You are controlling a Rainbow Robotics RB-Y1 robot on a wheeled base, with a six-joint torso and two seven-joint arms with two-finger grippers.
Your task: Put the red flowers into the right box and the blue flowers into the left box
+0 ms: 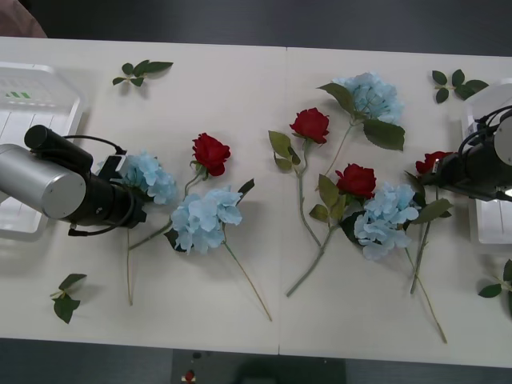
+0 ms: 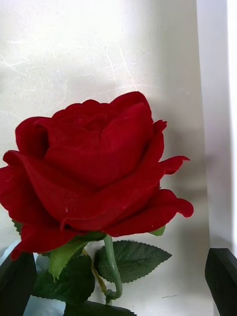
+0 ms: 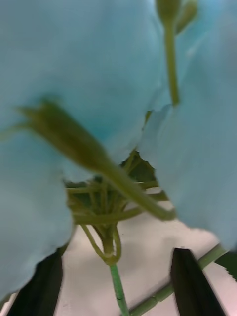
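The white desk [image 1: 240, 104] carried scattered flowers. The left hand [image 3: 116, 276], open, straddled a blue flower [image 1: 150, 176] near the left box [image 1: 32, 104]. The right hand [image 2: 118, 281], open, stood around a red flower [image 2: 94, 168] beside the right box [image 1: 488, 216].

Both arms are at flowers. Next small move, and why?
Probably shut both grippers. The right gripper is open, its fingers either side of a rose stem near the right box. The left gripper is open, straddling a hydrangea stem under the head.
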